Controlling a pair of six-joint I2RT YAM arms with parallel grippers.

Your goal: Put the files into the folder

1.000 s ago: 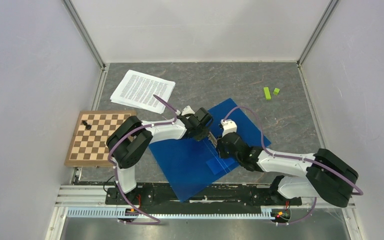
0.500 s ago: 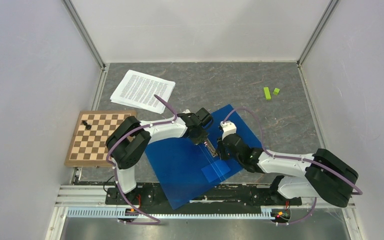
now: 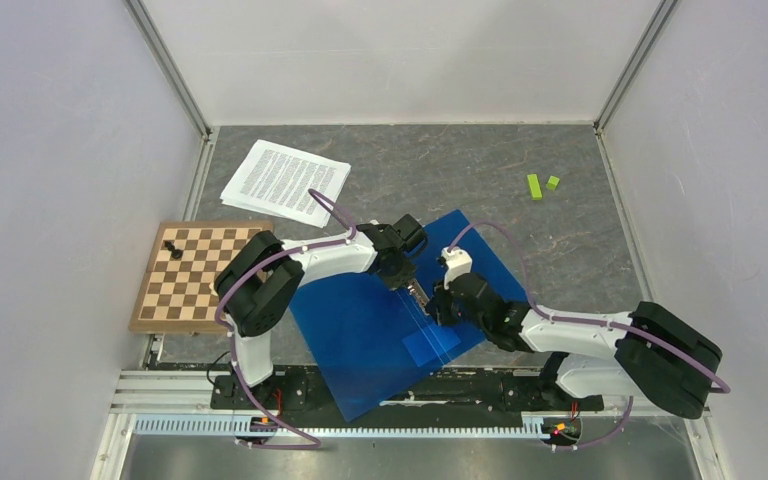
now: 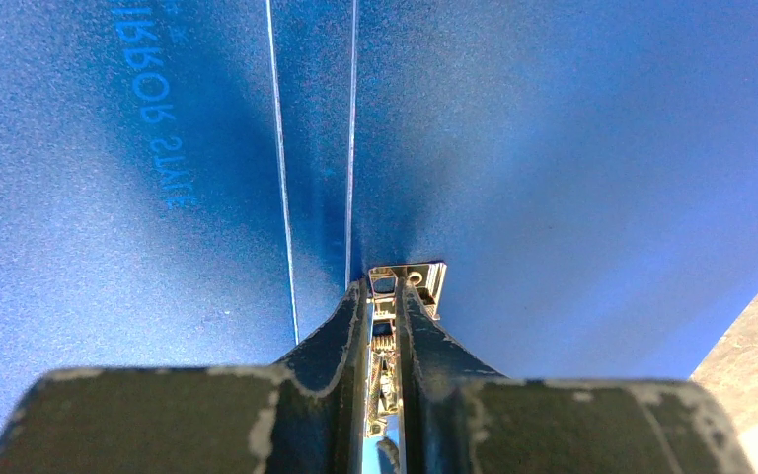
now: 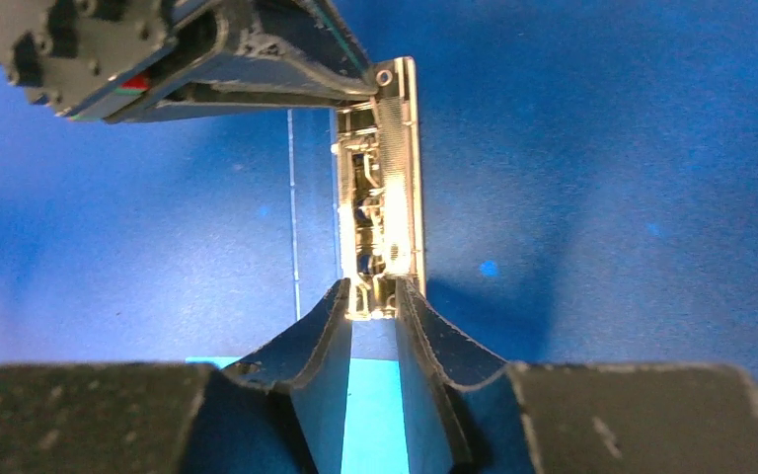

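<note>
Wood chessboard (image 3: 200,275) sits far left on the tabletop (image 3: 580,240), not my concern. Past it, at the far-left corner, the files (image 3: 285,182) lie flat and well apart from the folder (image 3: 355,335), their long axis running roughly L-R w/ the right end tipped toward me. The folder lies opened flat mid-tabletop, in front of both bases. On its spine my left tool (image 3: 410,285) is pinched nearly closed on the far end of the metal clip (image 5: 380,188), and my right tool (image 5: 372,296) is still closing, empty, by the clip's near end. Both are busy w/ the clip and neither has paper. As I judge it, the files lie behind and left of the left tool, so the left arm is nearer for the fetch; the right would have to cross over. Green blocks (image 3: 542,185) far right, irrelevant.
</note>
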